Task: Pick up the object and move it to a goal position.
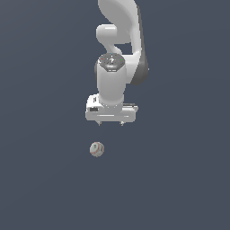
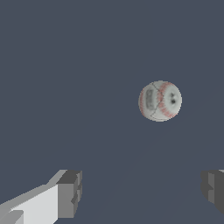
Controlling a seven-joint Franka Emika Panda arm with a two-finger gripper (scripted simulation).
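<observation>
The object is a small off-white ball (image 1: 97, 149) with faint reddish and greyish marks, lying on the dark grey floor below the arm in the exterior view. It also shows in the wrist view (image 2: 160, 101), with red seam lines. My gripper (image 1: 110, 122) hangs above the ball and a little toward the exterior view's right, pointing down. In the wrist view the gripper (image 2: 142, 190) is open, its two fingers (image 2: 70, 192) wide apart with nothing between them. The ball lies apart from the fingers, not between them.
The white arm (image 1: 117, 54) rises behind the gripper toward the top of the exterior view. The floor (image 1: 45, 179) is a plain dark grey surface with no other objects in view.
</observation>
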